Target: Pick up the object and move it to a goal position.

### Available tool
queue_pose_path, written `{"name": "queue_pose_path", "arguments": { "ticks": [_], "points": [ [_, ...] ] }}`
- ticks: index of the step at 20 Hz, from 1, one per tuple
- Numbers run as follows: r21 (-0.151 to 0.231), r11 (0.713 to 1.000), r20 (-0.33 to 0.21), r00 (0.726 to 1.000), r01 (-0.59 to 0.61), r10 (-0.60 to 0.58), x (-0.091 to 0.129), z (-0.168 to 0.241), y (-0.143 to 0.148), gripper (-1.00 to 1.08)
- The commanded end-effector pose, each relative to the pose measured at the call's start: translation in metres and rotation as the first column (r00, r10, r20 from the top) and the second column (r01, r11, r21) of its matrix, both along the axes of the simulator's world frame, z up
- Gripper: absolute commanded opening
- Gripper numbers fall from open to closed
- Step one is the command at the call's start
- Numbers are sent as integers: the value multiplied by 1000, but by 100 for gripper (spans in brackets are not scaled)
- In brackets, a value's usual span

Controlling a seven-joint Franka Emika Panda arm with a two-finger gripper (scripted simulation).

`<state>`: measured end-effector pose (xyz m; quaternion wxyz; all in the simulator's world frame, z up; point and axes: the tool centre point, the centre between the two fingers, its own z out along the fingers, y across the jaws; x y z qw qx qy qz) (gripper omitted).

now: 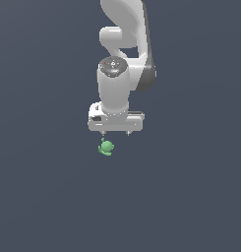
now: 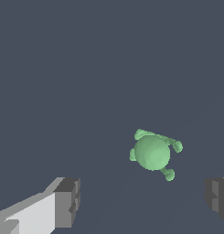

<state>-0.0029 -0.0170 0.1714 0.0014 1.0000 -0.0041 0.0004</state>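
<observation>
We see the white Franka arm (image 1: 123,64) reaching down from the top of the exterior view, its wrist pointing at the dark grey-blue floor (image 1: 43,197). The gripper (image 1: 115,132) hangs with its two short fingertips just showing beneath the white hand body. In the wrist view the gripper (image 2: 143,199) stands wide: one grey fingertip pad (image 2: 67,201) sits on one side and the other at the opposite edge of the picture, with a broad stretch of bare floor (image 2: 86,68) between them. Nothing lies between the fingers, so we read the jaws as spread apart and holding nothing.

The object (image 1: 106,147) is a small matte green ball with thin green stubs or a slim curved piece around it. In the exterior view it appears just below the gripper and a little toward the exterior view's left of the midline between the fingertips, apart from them. In the wrist view the object (image 2: 152,152) shows a smooth round body with small knobbed ends poking out on several sides. It lies beyond the line joining the two fingertips and closer to the finger at the picture's edge than to the other; it touches neither. We cannot tell from these renders whether the ball rests on the floor.
</observation>
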Motion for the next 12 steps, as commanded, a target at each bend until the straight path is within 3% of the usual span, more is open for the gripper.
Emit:
{"name": "queue_pose_path", "arguments": {
  "ticks": [1, 12],
  "points": [
    [0, 1000, 0, 1000, 0, 0, 0, 0, 0, 100],
    [-14, 999, 7, 999, 45, -45, -1, 17, -29, 100]
  ]
}}
